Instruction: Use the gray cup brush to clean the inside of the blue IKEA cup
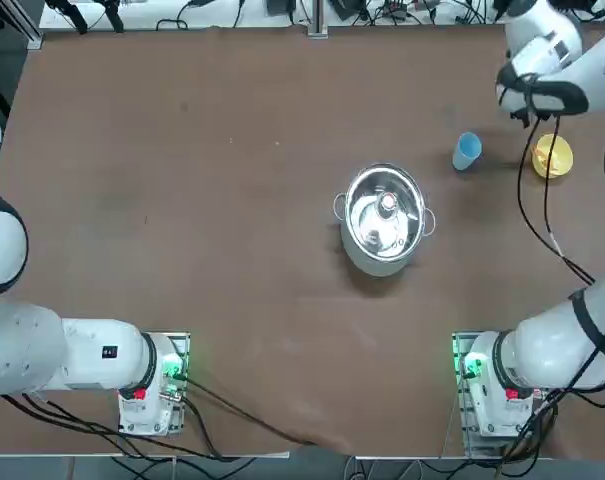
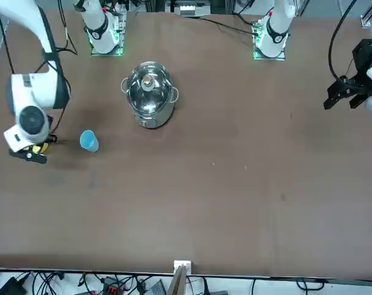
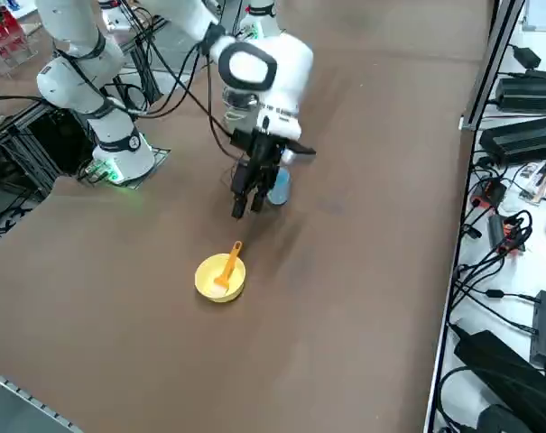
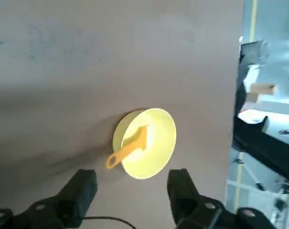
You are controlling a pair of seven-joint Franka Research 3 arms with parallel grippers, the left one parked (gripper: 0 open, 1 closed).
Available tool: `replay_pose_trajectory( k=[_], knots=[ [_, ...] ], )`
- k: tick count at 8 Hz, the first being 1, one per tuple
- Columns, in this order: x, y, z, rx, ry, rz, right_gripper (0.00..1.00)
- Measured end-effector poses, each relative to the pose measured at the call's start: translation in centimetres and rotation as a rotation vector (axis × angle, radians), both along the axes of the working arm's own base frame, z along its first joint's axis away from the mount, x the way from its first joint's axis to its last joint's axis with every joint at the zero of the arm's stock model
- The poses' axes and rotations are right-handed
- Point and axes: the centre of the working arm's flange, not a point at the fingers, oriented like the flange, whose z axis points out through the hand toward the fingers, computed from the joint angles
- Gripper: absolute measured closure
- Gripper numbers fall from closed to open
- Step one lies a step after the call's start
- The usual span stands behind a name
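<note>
I see my right gripper [image 4: 132, 191] hanging above the table, fingers spread wide and holding nothing. Just beyond them the orange cup brush [image 4: 127, 149] lies in the yellow bowl [image 4: 159, 143], handle over the rim. The blue IKEA cup [image 1: 467, 151] stands near the bowl.

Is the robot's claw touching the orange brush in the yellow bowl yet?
Apart. In the right side view the right gripper hangs above the table, with bare table between it and the brush in the yellow bowl.
</note>
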Motion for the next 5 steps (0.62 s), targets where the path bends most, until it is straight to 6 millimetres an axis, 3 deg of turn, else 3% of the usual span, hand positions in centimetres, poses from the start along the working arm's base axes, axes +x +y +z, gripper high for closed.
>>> replay_pose_trajectory(
  k=[2, 5],
  knots=[
    [-0.4, 0.0, -3.3, -0.045, 0.028, 0.027, 0.17],
    [-0.6, 0.9, -5.3, -0.051, 0.058, 0.048, 0.24]
  ],
)
